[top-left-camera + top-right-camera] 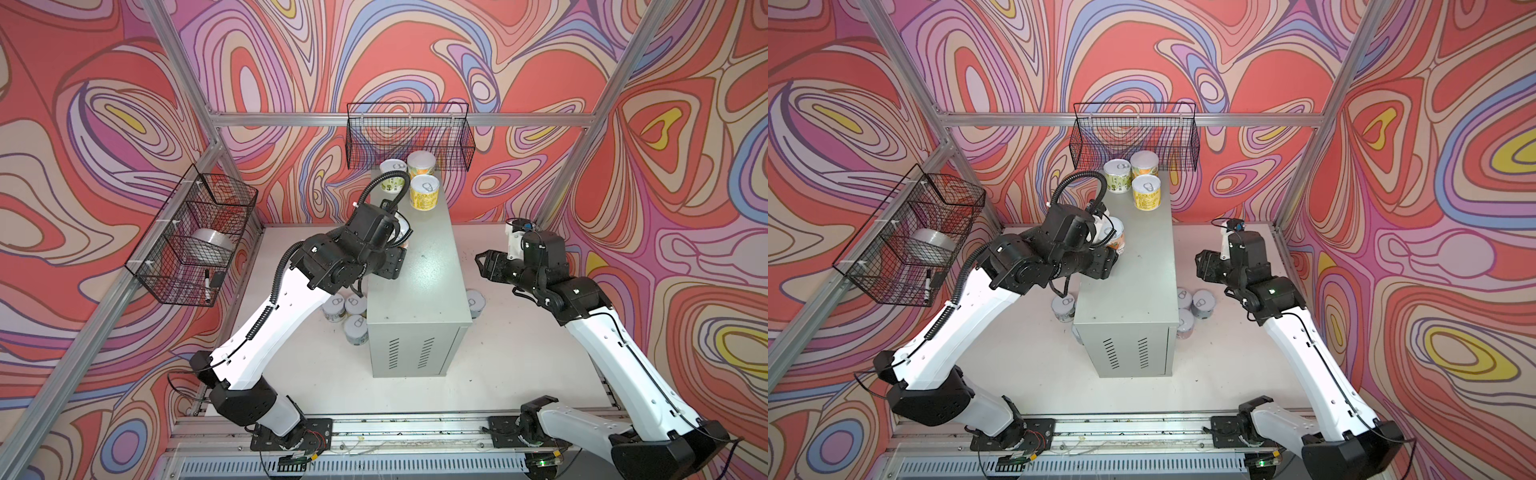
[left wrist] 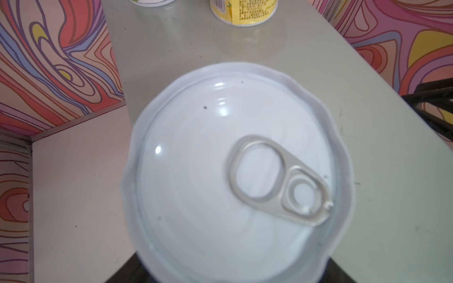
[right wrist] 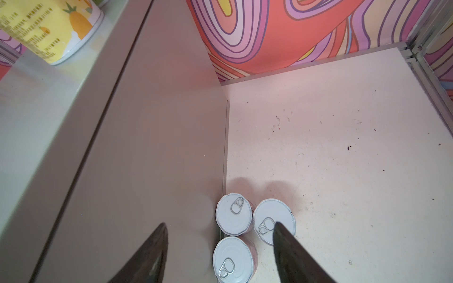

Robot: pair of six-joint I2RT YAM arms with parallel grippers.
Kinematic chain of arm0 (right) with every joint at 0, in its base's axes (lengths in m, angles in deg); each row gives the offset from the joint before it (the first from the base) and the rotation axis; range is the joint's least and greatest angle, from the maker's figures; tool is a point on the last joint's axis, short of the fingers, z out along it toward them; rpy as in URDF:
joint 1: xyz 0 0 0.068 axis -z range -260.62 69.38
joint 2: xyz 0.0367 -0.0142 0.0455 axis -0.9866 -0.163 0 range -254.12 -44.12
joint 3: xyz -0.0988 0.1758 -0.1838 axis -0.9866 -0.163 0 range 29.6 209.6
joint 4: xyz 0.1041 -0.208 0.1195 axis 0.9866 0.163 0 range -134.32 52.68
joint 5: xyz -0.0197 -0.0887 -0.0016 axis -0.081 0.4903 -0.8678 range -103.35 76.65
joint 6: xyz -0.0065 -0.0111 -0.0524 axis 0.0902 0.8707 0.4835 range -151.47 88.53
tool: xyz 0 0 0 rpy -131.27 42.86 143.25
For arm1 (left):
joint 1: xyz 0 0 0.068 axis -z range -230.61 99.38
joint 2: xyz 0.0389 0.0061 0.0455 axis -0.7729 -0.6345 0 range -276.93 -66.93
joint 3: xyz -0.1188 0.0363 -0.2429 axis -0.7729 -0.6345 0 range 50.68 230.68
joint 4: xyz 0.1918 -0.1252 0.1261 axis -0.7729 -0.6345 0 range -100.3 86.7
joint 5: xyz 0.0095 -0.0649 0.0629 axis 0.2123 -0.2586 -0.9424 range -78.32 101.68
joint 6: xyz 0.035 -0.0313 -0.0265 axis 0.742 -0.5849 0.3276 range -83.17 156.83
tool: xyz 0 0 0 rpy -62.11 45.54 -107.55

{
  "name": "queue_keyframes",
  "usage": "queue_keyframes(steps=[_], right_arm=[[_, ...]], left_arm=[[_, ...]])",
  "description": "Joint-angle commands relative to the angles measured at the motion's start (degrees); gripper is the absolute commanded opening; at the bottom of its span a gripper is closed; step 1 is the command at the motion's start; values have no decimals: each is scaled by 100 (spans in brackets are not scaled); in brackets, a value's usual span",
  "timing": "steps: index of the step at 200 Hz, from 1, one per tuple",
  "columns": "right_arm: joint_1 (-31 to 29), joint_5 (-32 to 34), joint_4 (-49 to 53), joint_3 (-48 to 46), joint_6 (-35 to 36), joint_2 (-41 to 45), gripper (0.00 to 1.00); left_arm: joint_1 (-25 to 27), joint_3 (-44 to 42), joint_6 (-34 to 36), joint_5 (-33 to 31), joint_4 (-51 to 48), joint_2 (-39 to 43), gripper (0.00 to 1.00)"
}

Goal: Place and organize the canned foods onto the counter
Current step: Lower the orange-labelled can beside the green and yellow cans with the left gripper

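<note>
Left gripper (image 1: 1116,248), closing on the orange can (image 2: 235,176) at the grey worktop (image 1: 1138,266) edge, should shift it inboard beside the yellow can (image 1: 1146,193) before release; right gripper (image 3: 220,225) half-open, empty.

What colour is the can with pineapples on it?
The can is yellow; right wrist view shows it best.
</note>
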Motion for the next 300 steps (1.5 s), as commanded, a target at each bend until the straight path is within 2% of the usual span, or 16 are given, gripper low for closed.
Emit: queue_keyframes(steps=[1, 32, 73, 174, 300], right_arm=[[23, -32, 29, 27, -30, -77, 69], [23, -59, 5, 37, -41, -115, 69], [23, -109, 30, 93, 47, -158, 69], [23, -41, 79, 191, 128, -252, 69], [23, 33, 23, 260, 181, -378, 69]], left_arm=[[14, -49, 174, -291, 356, 69, 63], [0, 25, 279, -491, 593, 11, 57], [-124, 333, 370, -499, 705, -207, 57], [-711, 522, 354, 103, 1439, -647, 54], [-1129, 1027, 204, 599, 1992, -1278, 55]])
